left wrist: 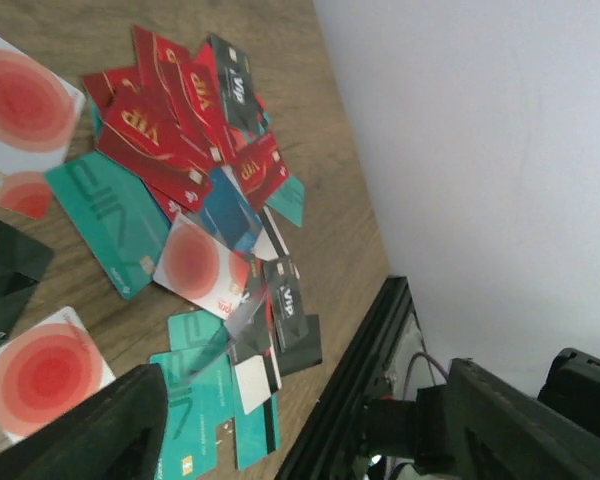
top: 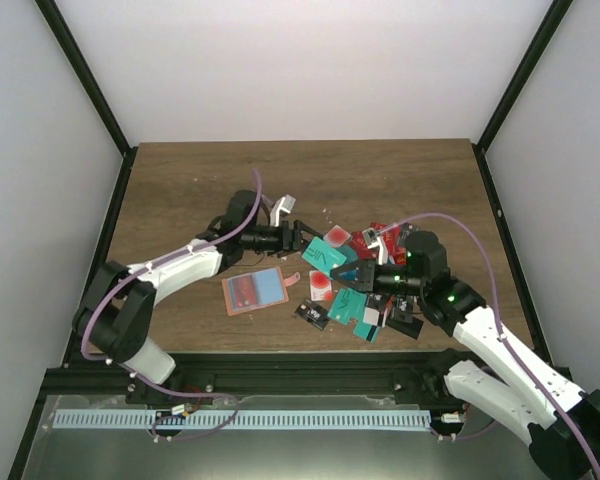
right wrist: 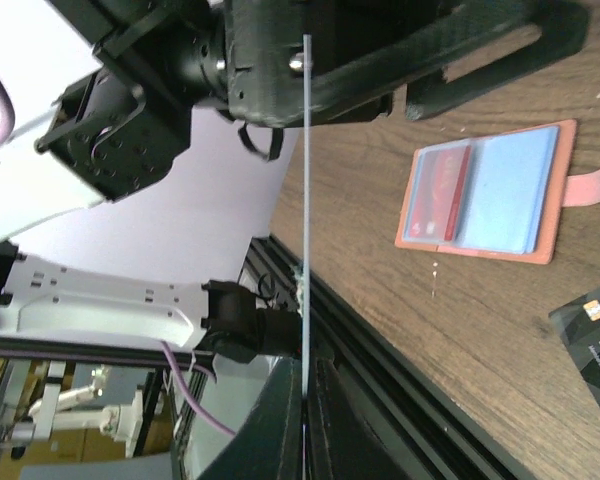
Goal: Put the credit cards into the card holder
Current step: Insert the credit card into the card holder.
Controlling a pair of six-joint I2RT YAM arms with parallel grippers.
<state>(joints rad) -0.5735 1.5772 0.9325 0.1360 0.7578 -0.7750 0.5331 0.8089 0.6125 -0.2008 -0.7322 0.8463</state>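
Nearest, along the bottom edge: black rail [top: 280, 365] carrying both arm bases. At 8 o'clock, left arm [top: 170, 270], white and black with a purple cable, stretched in over the dark wooden counter [top: 180, 180].

Just right of that forearm, at 7 o'clock from the counter's middle: card holder [top: 255, 291], salmon-brown, lying open and flat. Clear bluish pockets facing up, one red card in the left pocket, small closing tab sticking out on the right. Apart from the loose cards.

At the counter's middle: left fingers [top: 302, 240], spread wide with nothing between them, just beside the heap's left edge.

From 3 to 5 o'clock: credit cards [top: 325, 258], a loose overlapping heap. Red, teal, blue and black ones, plus white ones printed with red discs. Several marked VIP in the left wrist view.

Over the heap at 4 o'clock: right fingers [top: 365, 279], pinched closed on a single card [right wrist: 305, 200], seen edge-on as a thin pale line in the right wrist view.

Behind them, right arm [top: 500, 350], running back to 5 o'clock.
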